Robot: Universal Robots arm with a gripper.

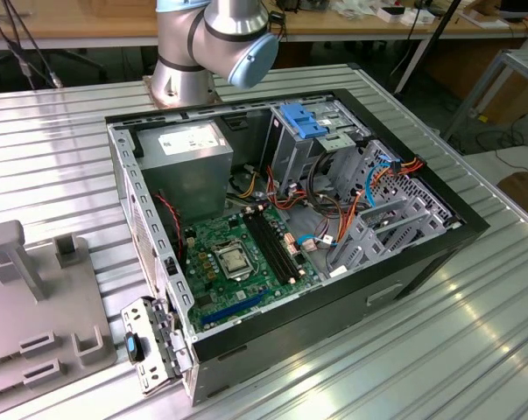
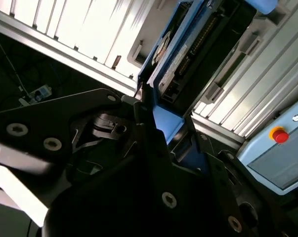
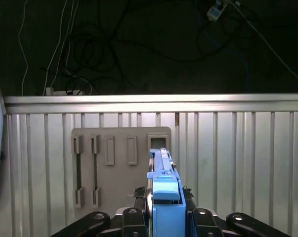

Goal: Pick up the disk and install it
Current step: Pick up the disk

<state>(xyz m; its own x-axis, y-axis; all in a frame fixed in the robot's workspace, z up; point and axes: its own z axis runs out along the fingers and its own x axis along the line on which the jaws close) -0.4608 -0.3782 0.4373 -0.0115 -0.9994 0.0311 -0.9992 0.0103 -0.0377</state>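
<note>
One ribbed metal table (image 1: 474,350) fills the foreground of the exterior view, and the largest thing on it is the open computer case (image 1: 404,262), lying on its side with the inside facing up. Behind the case, in the exterior view, rises the silver base of the arm (image 1: 215,44). To the exterior view's left of the case lies a grey fixture plate (image 1: 36,315) with raised posts and slots. Inside the case we make out the grey power supply (image 1: 189,166), next to it the green motherboard (image 1: 224,289), and at the far side a drive cage topped by a light blue latch bracket (image 1: 303,121). In the first wrist view the gripper (image 3: 166,217) has its jaws closed on the disk (image 3: 163,182), which stands edge-on between the black fingers (image 3: 131,219), blue rail toward the camera, over the table with the slotted plate beyond it. In the second wrist view we see the disk's dark body and blue rails (image 2: 188,49) reaching out from the fingers. A pendant with a red button (image 2: 278,134) lies nearby.
</note>
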